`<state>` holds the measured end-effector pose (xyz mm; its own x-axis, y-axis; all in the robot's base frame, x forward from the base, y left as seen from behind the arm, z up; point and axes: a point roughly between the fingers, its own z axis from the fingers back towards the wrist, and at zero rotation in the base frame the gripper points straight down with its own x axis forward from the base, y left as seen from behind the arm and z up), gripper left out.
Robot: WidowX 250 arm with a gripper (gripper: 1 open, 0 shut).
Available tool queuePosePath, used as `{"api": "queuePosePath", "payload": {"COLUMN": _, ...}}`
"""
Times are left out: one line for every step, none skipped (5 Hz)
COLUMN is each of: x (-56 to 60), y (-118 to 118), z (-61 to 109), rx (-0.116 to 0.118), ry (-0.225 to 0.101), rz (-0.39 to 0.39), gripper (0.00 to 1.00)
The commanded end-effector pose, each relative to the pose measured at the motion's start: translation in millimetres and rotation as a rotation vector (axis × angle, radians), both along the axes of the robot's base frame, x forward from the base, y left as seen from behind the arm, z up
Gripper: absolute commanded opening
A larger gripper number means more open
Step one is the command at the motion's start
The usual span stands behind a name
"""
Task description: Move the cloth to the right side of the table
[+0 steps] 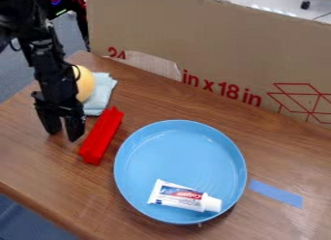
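Note:
The cloth (pixel 99 97) is a pale blue-green folded square at the back left of the table (pixel 45 176), with a yellow round object (pixel 80 82) lying on it. My gripper (pixel 64 130) points straight down just in front of the cloth's near left corner. Its jaws stand open with nothing between them, and its fingertips (pixel 53 131) reach down to the tabletop. Whether a finger touches the cloth's edge I cannot tell.
A red block (pixel 101 135) lies just right of the gripper. A round blue plate (pixel 181 152) holding a toothpaste tube (pixel 184 196) fills the centre. A large cardboard box (pixel 220 50) lines the back. A blue tape strip (pixel 278 195) sits at the right.

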<state>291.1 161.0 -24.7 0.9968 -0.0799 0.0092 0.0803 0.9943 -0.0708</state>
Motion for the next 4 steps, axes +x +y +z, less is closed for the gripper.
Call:
{"api": "queuePosePath", "payload": {"x": -2.0, "y": -3.6, "z": -9.4, "rx": -0.019, "ry": -0.006, "rz": 0.005, "gripper": 1.0}}
{"api": "queuePosePath", "payload": {"x": 8.3, "y": -18.6, "z": -4.6, "rx": -0.034, "ry": -0.015, "rz": 0.023, "gripper": 1.0}}
{"api": "queuePosePath", "payload": {"x": 14.0, "y": -20.6, "z": -9.1, "rx": -0.056, "ry": -0.014, "rz": 0.025, "gripper": 1.0}}
{"api": "queuePosePath", "payload": {"x": 31.4, "y": -35.3, "z": -2.2, "rx": -0.059, "ry": -0.033, "rz": 0.023, "gripper": 1.0}}
